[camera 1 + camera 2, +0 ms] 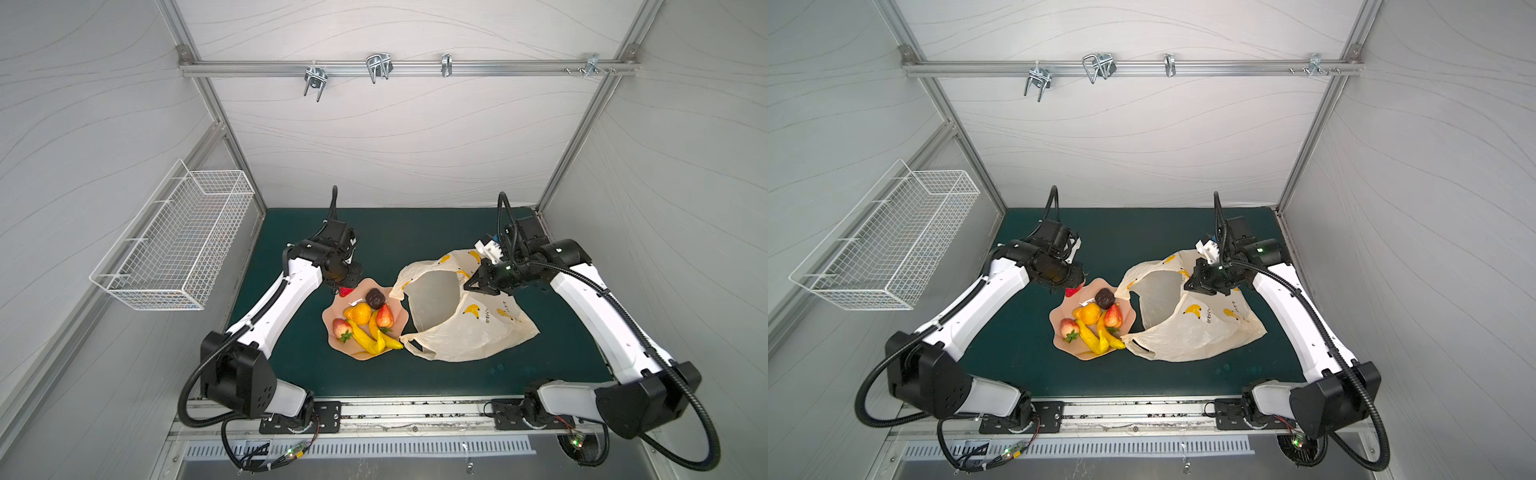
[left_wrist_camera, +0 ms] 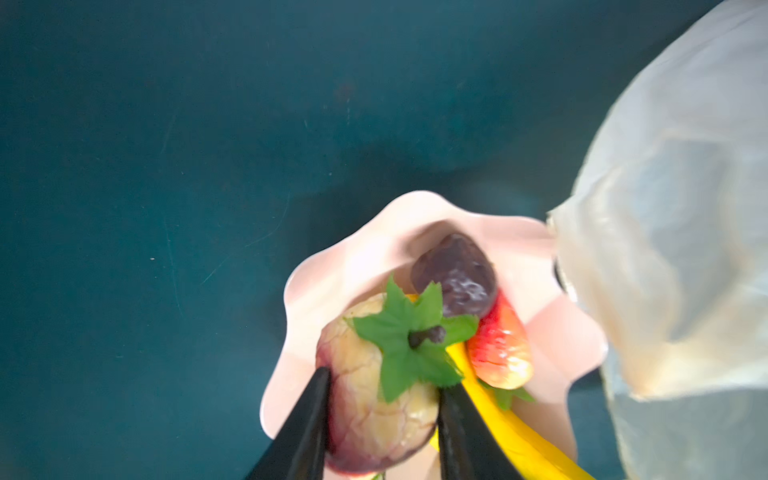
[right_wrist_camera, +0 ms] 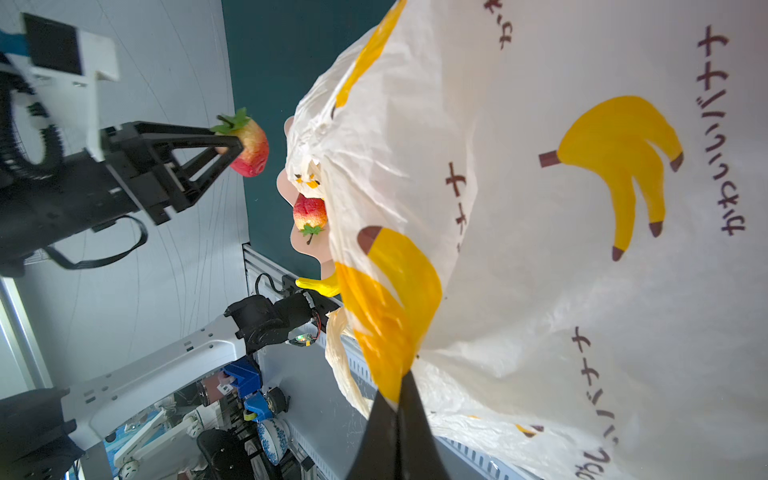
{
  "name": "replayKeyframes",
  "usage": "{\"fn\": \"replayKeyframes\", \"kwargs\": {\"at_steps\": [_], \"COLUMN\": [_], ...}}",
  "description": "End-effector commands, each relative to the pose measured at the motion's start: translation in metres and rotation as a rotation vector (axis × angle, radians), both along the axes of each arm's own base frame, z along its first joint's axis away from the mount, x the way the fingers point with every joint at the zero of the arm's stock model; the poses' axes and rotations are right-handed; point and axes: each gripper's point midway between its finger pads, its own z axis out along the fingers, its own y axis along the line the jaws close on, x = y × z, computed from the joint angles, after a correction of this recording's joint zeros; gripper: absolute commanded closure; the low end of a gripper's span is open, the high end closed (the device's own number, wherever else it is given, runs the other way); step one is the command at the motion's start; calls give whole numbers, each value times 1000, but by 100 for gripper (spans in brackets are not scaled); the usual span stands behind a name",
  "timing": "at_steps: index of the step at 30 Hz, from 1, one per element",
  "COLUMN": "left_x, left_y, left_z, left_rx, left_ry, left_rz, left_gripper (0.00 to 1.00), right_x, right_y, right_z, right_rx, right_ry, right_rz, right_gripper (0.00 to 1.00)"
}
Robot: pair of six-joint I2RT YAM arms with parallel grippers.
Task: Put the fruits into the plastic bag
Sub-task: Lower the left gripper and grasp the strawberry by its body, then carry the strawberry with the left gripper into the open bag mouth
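Nearest the lens in the left wrist view, a strawberry (image 2: 368, 415) is pinched between the 2 black fingers of the left gripper (image 2: 384, 384). The jaws are partly closed against its sides and its green leaf cap faces the camera. In both top views it hangs over the far left rim of the pink plate (image 1: 328, 318), seemingly lifted clear.

The right gripper (image 3: 402, 395) is fully closed on the raised rim of the plastic bag (image 1: 465, 332), holding the mouth wide. The bag is cream, thin, crinkled and banana-printed. It lies on the green desk (image 1: 415, 241) just right of the plate, touching it, and no fruit shows inside.

On the plate are 2 more strawberries (image 1: 341, 327), orange round fruits (image 1: 360, 313), a dark brown fruit (image 1: 375, 298) and yellow bananas (image 1: 370, 340).

This looks like the 1st transfer. Next, the strawberry should travel across the plate, clear the bag's near rim, and drop only once it is over the opening.
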Motion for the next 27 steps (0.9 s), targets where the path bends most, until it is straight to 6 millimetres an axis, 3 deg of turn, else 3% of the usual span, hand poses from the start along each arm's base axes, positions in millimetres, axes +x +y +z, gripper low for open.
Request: {"fn": "replayKeyframes", "kwargs": {"at_steps": [1,9,14,22,27], "left_x": [1,-16,-41,-94,-109], "left_y": [-16,-32,-59,-106,-121], "left_z": [35,57,78,75,51], "left_rx": [-134,-233,-257,-198,-160], "left_ry": [-91,-166,-258,-314,-247], "left_rz": [-19,-144,-347,-667,-742], "left_gripper": [61,66,68,68,69], "right_x": [-2,-3,-4,-3,-2], "right_y": [1,0,0,2,3], "right_z": [7,9,9,10,11], "right_rx": [-1,-2,-3,3,11], "right_ry": [-3,-4,-3,2,4], "right_rz": [7,9,11,11,12], "right_gripper": [100,100,100,100,100]}}
